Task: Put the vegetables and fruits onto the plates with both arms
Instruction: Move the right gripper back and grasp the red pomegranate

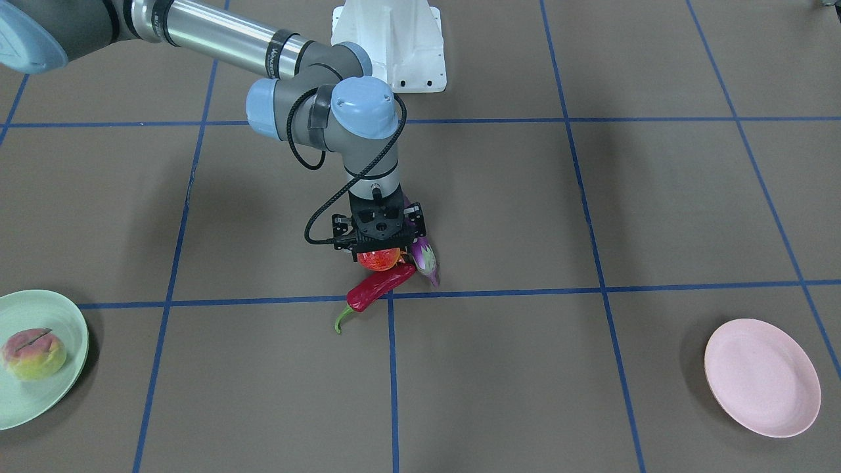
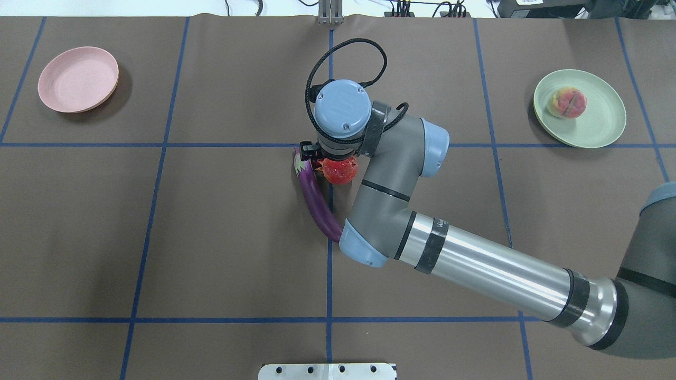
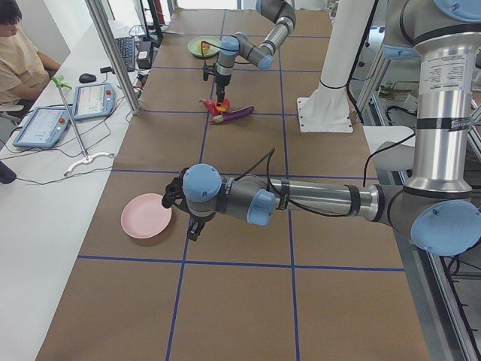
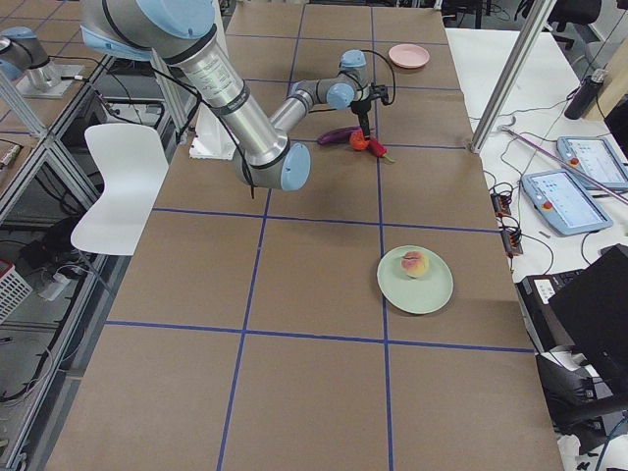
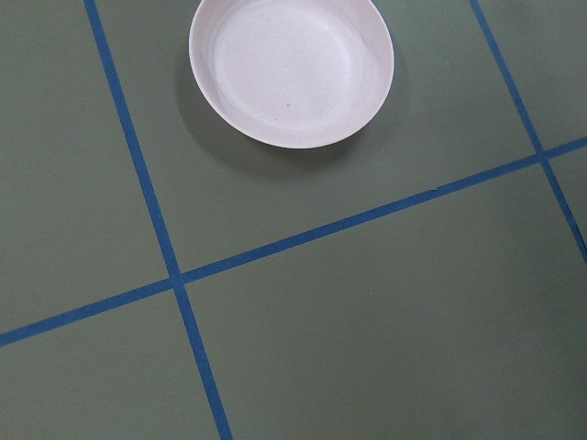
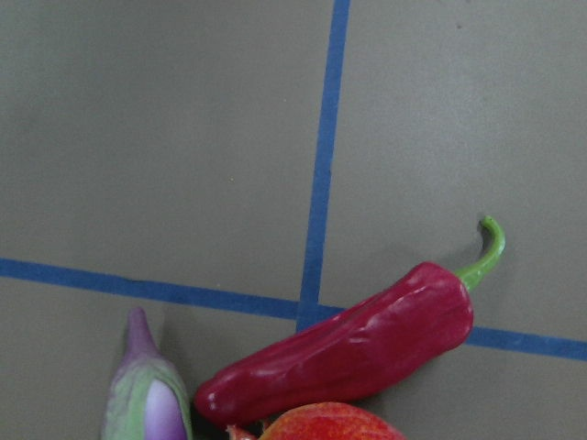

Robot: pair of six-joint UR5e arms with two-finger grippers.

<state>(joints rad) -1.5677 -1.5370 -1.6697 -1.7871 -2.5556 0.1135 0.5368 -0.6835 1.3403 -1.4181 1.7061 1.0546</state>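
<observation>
Pomegranate [image 1: 378, 261] half hidden under right claw [image 1: 380, 249]

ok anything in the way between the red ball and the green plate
Nothing visible does: only brown table lies between the red ball, under the right gripper, and the green plate. The chili and eggplant lie close on other sides.

- Two plates in play: one mint green plate [image 1: 62, 314], one pink plate [image 1: 762, 378].
- Vegetables, two: one eggplant [image 2: 314, 198], one chili pepper [image 1: 381, 286].
- Fruits, two: one peach [image 1: 33, 355], one red-orange ball [image 2: 340, 170].
- Two arms: right arm [image 2: 475, 264], left arm [image 3: 316, 199].
- One white pedestal [image 1: 387, 39].
</observation>
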